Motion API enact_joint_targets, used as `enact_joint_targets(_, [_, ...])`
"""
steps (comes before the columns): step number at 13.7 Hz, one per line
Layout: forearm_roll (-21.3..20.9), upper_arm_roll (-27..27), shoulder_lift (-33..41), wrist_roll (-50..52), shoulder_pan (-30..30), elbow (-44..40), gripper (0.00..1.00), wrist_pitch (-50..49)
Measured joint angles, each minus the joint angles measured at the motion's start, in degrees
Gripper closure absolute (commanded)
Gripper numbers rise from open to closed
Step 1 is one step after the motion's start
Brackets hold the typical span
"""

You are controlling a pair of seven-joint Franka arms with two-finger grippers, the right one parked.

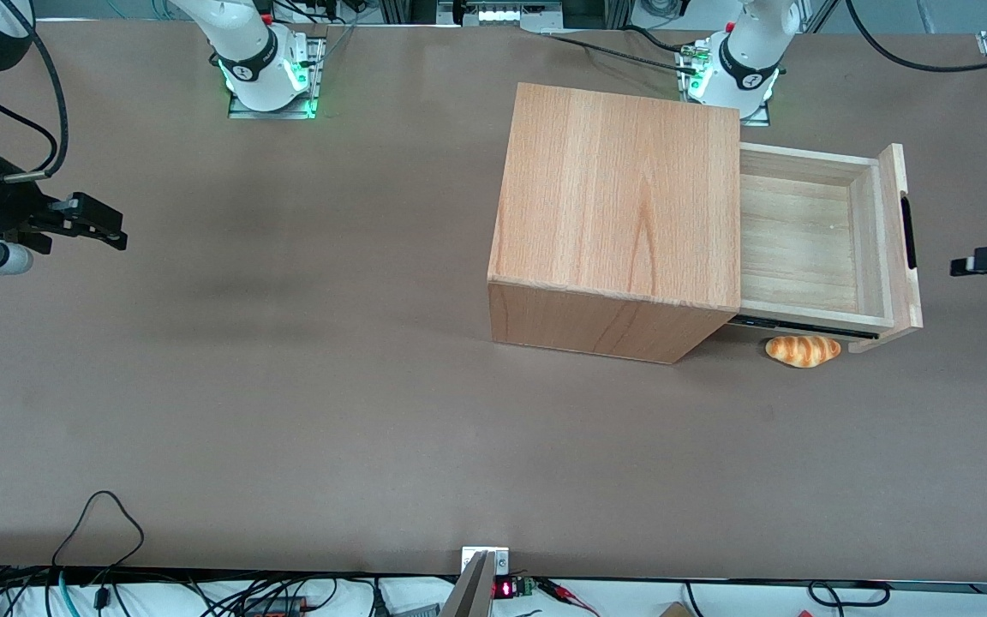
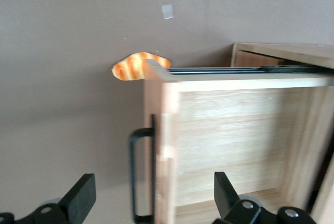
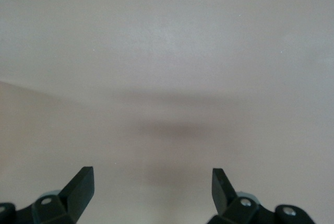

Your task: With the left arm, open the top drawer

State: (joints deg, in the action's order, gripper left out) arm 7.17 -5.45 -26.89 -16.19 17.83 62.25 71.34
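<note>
Out from the cabinet (image 1: 618,214), 1 top drawer (image 1: 802,248) pulled open toward my end, bare plank inside, 1 bread roll (image 1: 803,350) on the table (image 1: 288,386) beside it, my gripper (image 2: 151,198) spread wide, holding nothing, by the handle (image 2: 136,172).

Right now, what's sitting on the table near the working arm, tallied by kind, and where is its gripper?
Wooden cabinet: 1
Top drawer, pulled out, nothing visible in it: 1
Bread roll, on the table beside the drawer front: 1
Total: 3
The left gripper is open, in front of the drawer's black handle, not gripping it.
</note>
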Motion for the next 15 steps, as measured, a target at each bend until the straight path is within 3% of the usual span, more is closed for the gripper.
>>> enact_joint_targets(5, [-0.2,0.0,4.3,9.1,-6.0,-0.1,0.0,-1.8])
enact_joint_targets(9, [-2.8,1.8,9.1,11.0,-11.9,1.8,0.0,-2.0])
enact_joint_targets(12, [-3.3,7.3,13.5,11.5,-18.6,8.5,0.0,2.8])
enact_joint_targets(15, [-3.3,8.7,18.1,11.5,-19.2,17.5,0.0,8.8])
